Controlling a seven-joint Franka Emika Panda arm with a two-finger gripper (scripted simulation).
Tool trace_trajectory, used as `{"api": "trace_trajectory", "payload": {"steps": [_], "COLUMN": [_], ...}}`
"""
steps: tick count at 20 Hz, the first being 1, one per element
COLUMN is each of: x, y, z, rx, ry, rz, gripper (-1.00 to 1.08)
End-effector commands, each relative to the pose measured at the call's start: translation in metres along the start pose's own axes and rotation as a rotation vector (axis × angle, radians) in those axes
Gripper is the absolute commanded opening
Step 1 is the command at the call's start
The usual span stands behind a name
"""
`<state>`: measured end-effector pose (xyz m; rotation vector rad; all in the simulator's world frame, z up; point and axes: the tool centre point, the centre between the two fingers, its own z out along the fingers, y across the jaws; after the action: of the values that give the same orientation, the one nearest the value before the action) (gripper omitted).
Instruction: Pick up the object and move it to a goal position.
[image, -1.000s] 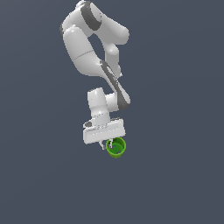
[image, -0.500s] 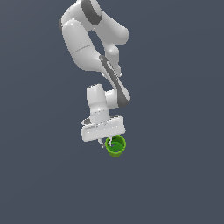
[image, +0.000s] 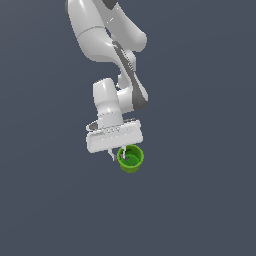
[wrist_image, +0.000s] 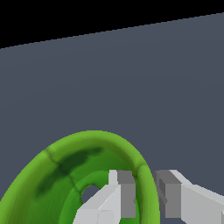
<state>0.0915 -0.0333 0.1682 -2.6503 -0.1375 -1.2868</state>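
Green and small, the cup sits directly under the white claw in the exterior view, a little toward the exterior view's right of the claw's wide body, with its opening turned up toward the camera. The arm reaches down from above with the claw pointing downward, which I judge is the natural way to take a cup by its rim. No goal marker is visible, and I cannot tell if the cup rests on a surface or is lifted. In the wrist view, the cup fills the lower part, and one finger stands inside the rim while the other is outside, so the claw is clamped on the cup wall. Pinching the thin wall suits a cup wider than the claw's opening.
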Motion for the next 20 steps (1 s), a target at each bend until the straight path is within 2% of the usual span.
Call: {"api": "trace_trajectory", "payload": {"steps": [1, 13, 20], "x": [0.022, 0.126, 0.167], "y": [-0.001, -0.003, -0.003], "z": [-0.017, -0.098, -0.129], "rx": [-0.002, -0.002, 0.000], "ry": [0.001, -0.001, 0.002], "rz": [-0.003, -0.004, -0.002], "gripper": [-1.00, -1.00, -1.00]}}
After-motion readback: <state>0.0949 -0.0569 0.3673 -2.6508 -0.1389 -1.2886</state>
